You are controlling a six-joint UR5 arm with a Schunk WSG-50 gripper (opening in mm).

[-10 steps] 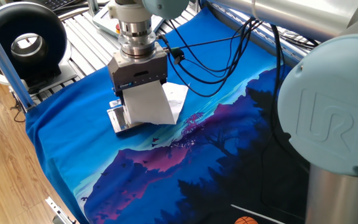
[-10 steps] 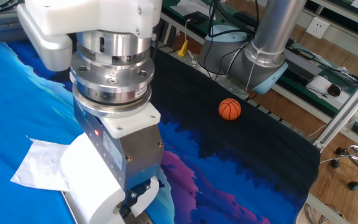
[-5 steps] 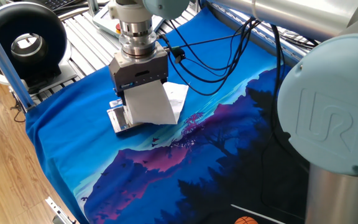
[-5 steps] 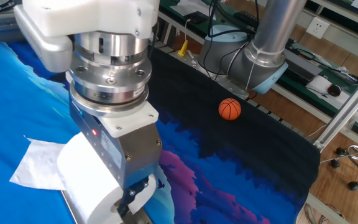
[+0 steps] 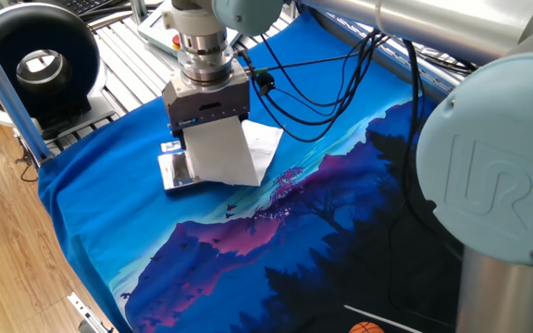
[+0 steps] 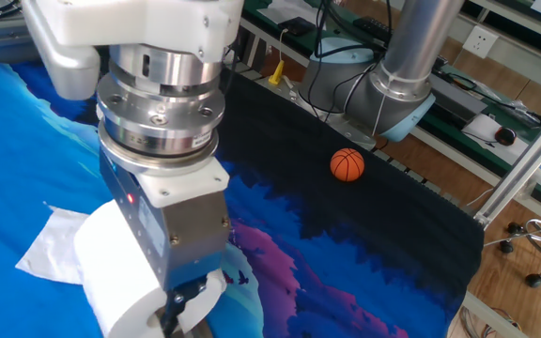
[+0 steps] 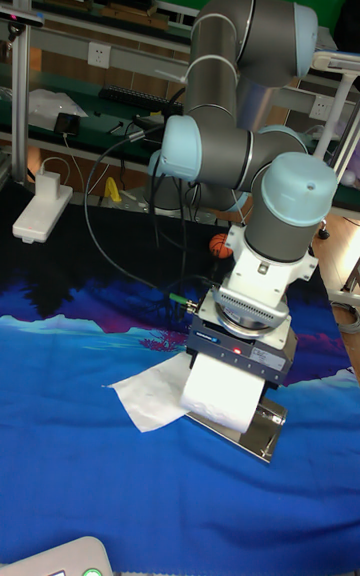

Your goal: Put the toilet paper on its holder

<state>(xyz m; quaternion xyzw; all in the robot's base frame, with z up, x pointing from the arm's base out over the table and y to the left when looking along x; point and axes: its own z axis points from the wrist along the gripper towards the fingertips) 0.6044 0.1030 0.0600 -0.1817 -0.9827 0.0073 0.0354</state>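
The toilet paper is a white roll held in my gripper, which is shut on it and points straight down. The roll hangs just over the holder, a shiny silver metal plate lying on the blue cloth; whether they touch cannot be told. From the other fixed view the roll sits low between the fingers, and its loose sheet trails onto the cloth. The tall fixed view shows the roll above the holder, under the gripper.
An orange ball lies on the dark part of the cloth. Black cables run beside the wrist. A black round fan stands past the table's left edge. A white pendant lies beside the cloth.
The gripper has shifted slightly sideways with the roll still in it. The holder sits a little further left on the cloth.
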